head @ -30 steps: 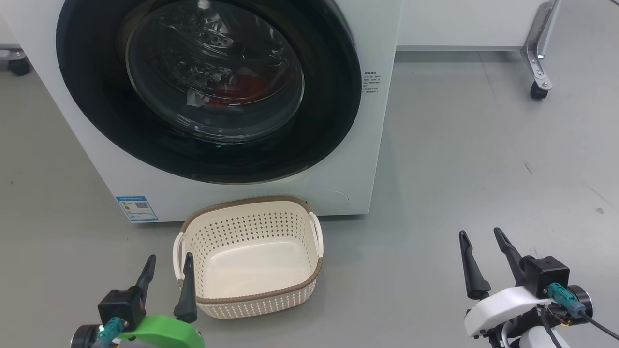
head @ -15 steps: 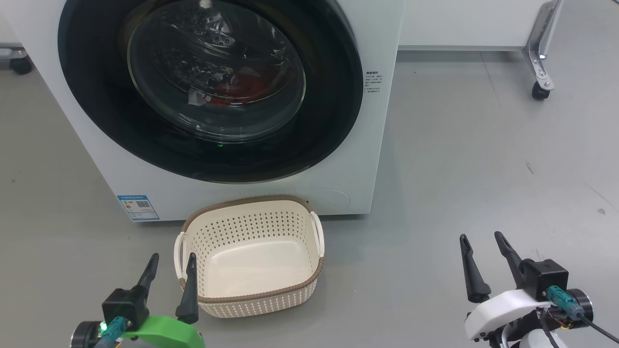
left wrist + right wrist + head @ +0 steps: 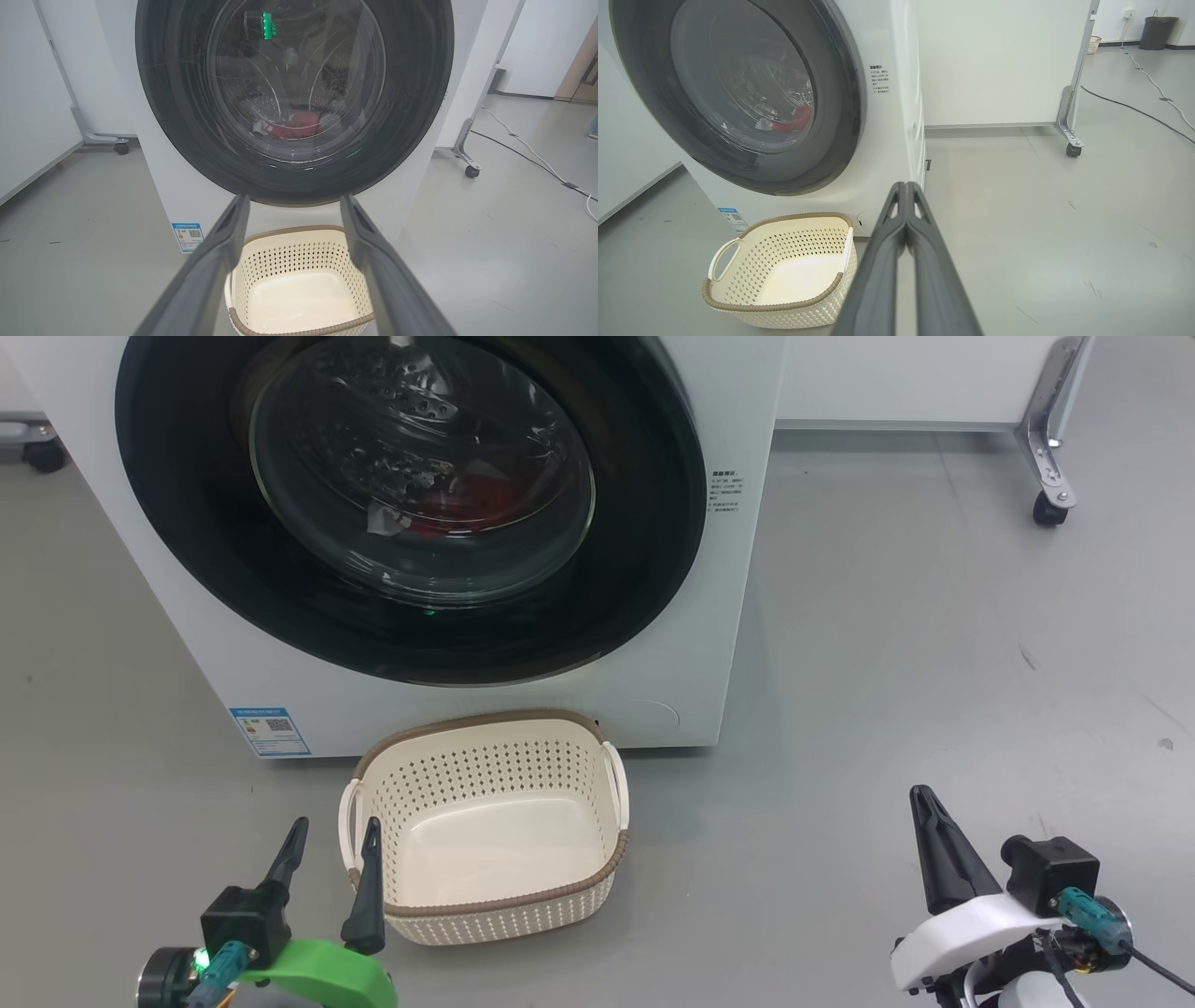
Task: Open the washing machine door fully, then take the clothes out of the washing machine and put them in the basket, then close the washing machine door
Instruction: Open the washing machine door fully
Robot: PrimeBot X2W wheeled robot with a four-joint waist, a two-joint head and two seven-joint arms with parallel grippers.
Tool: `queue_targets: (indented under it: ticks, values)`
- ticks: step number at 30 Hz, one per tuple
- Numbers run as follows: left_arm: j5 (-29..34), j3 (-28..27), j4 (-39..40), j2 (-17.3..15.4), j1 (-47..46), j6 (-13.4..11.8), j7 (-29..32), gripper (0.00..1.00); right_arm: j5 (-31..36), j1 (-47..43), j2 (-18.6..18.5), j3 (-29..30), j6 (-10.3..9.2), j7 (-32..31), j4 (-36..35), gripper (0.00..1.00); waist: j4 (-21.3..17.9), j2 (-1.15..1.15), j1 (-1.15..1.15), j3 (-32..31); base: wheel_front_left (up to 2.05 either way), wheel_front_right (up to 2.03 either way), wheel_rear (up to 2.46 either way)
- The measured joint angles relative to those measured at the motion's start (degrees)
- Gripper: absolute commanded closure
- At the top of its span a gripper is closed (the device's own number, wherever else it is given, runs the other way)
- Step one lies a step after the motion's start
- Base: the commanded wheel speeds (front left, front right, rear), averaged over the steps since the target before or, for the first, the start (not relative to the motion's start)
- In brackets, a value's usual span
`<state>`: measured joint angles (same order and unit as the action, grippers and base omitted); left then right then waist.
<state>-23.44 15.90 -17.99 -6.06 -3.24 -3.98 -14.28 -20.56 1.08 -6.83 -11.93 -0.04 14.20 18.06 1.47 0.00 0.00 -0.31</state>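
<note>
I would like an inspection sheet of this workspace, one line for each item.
Surface: grey floor, a few small marks.
Job's things: washing machine door closed on the washing machine; red clothes inside, behind the glass; basket empty, on the floor before the machine.
Clutter: nothing seen.
End effectors: left end effector open; right end effector shut; both hold nothing.
Cables: white cable and dark cable on the floor, right of the machine.
Surroundings: white partition on a castor; dark bin far off.

Head view downward, wrist views low, forward (basket (image 3: 504,920) common to all)
</note>
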Motion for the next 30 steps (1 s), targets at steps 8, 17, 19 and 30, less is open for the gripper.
queue_targets:
  ticks: [8,17,19,30]
  values:
    - [0.5,0.0,1.1,0.1,-0.3,-0.3,0.0,0.0,-8.4,0.9,2.6,3.5,3.03,0.0,0.1,1.0,0.5,0.0,0.0,1.6,0.0,0.0,0.0]
    - [0.5,0.4,3.4,0.3,-2.9,-0.3,0.0,0.0,-24.7,6.2,3.7,9.3,5.56,-3.6,0.1,1.0,1.6,0.0,0.0,5.5,0.0,0.0,0.0]
    - [0.7,0.6,3.8,0.4,-3.5,-0.3,0.0,0.0,-29.1,8.0,3.8,10.3,6.04,-5.8,0.2,1.0,1.8,0.0,0.0,6.6,0.0,0.0,0.0]
    - [1.6,1.4,6.7,1.1,-8.5,-0.3,0.0,0.0,-53.7,21.6,4.0,17.6,6.47,-18.7,-0.3,1.0,3.5,0.0,0.0,13.8,0.0,0.0,0.0]
